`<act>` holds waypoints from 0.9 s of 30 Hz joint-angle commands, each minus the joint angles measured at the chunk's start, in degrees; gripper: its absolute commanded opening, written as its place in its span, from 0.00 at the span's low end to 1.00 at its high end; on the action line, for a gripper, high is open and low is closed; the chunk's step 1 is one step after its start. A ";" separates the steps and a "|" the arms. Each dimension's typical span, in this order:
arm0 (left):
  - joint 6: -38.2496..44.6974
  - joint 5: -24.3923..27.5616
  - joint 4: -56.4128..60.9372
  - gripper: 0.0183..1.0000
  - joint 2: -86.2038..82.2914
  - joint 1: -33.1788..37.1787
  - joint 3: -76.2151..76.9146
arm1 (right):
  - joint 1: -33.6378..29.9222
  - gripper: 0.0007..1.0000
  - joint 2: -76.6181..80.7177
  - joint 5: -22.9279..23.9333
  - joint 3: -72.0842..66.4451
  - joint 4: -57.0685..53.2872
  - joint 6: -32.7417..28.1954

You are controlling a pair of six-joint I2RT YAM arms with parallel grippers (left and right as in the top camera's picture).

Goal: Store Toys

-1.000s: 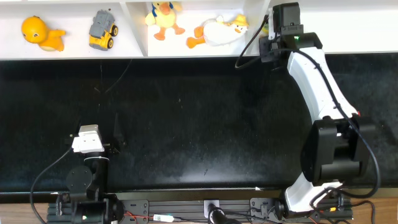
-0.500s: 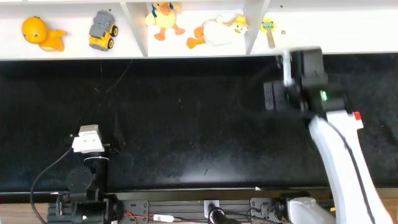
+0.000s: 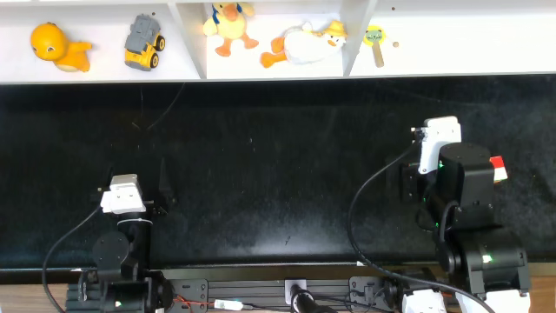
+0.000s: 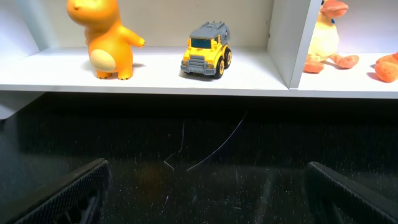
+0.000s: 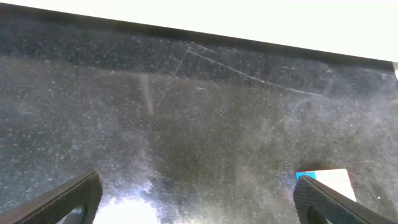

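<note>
Along the far edge runs a white shelf (image 3: pixel 278 69) holding toys: an orange figure (image 3: pixel 57 45), a yellow and grey truck (image 3: pixel 143 41), a plush duck (image 3: pixel 229 24), a white plush duck (image 3: pixel 306 43) lying down, and a small stick toy (image 3: pixel 375 39) in the right compartment. My left gripper (image 4: pixel 206 167) is open and empty, low over the black table, facing the orange figure (image 4: pixel 106 37) and the truck (image 4: pixel 206 48). My right gripper (image 5: pixel 198 180) is open and empty, pulled back near its base (image 3: pixel 439 143), over bare table.
The black tabletop (image 3: pixel 278 165) spreads between the arms and the shelf. A small white, blue and red tag (image 5: pixel 323 182) lies on the table near the right gripper. White dividers (image 4: pixel 286 37) split the shelf into compartments.
The right arm has drawn back from the shelf's right compartment toward its base, leaving the small stick toy there. The left arm has not moved.
</note>
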 commanded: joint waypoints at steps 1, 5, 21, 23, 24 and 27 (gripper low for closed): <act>-0.59 -0.46 -0.02 1.00 -0.70 -0.39 -0.20 | -3.58 1.00 2.51 -0.20 -0.31 0.74 -1.90; -0.61 -0.46 -0.02 1.00 -0.70 -0.39 -0.17 | -12.09 1.00 8.44 0.31 -0.31 1.55 -3.04; -0.61 -0.46 -0.02 1.00 -0.70 -0.39 -0.20 | -42.47 1.00 31.54 -16.35 -0.31 14.88 -36.00; -0.61 -0.46 -0.02 1.00 -0.70 -0.39 -0.17 | -44.22 1.00 33.35 -17.07 -0.44 16.13 -37.83; -0.61 -0.46 -0.02 1.00 -0.70 -0.39 -0.17 | -44.72 1.00 34.05 -16.83 -0.81 17.18 -38.40; -0.61 -0.46 -0.02 1.00 -0.70 -0.39 -0.17 | -45.20 1.00 34.64 -14.53 -3.45 21.27 -40.41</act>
